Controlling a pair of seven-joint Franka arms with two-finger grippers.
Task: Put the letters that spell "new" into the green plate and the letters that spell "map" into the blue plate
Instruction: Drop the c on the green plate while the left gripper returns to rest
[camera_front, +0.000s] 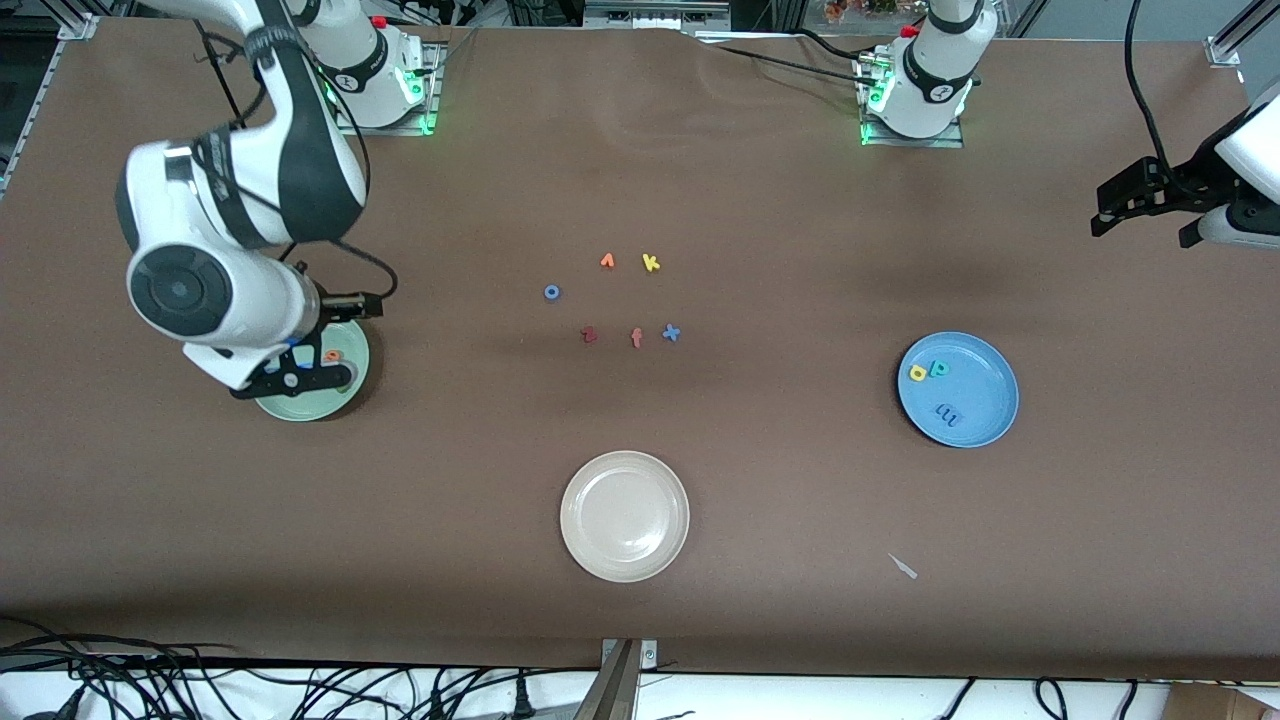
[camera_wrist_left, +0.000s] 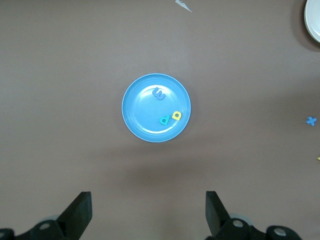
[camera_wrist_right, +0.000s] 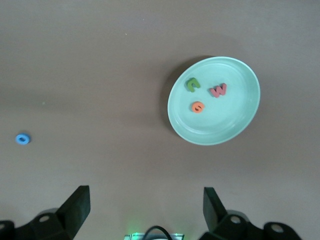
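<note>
**Both plates filled, both grippers empty**

Apparently the sorting is finished, judging by how things lie. The green plate (camera_wrist_right: 214, 100) holds all three of its letters: the green n (camera_wrist_right: 192, 84), the pinkish-red w (camera_wrist_right: 218, 90) and the orange e (camera_wrist_right: 198, 107), grouped toward the plate's ten o'clock side in the right wrist view, none touching another. The blue plate (camera_wrist_left: 156, 107) carries the blue m (camera_wrist_left: 159, 93), the teal p (camera_wrist_left: 164, 120) and the yellow a (camera_wrist_left: 176, 115), the p and a just beside each other.

The right gripper (camera_wrist_right: 145, 210) hangs over the green plate (camera_front: 310, 385) with its jaws spread wide and nothing between them; from its own camera the plate lies ahead at roughly one o'clock. That arm is folded low, its wrist and elbow covering much of the plate in the front view.

The left gripper (camera_wrist_left: 147, 212) is equally wide and empty, held high near the left arm's end of the table, with the blue plate straight ahead at twelve o'clock in its wrist view. That arm waits.

Between the plates, the stray letters stay on the cloth: a blue o (camera_front: 552, 292), a small orange letter, a yellow k (camera_front: 651, 263), a dark red z (camera_front: 589, 335), a red f (camera_front: 637, 338) and a blue x (camera_front: 671, 333). The beige-white plate (camera_front: 625, 516) is bare. No further pick looks needed; the remaining move, I judge, is for the right arm to lift clear.
</note>
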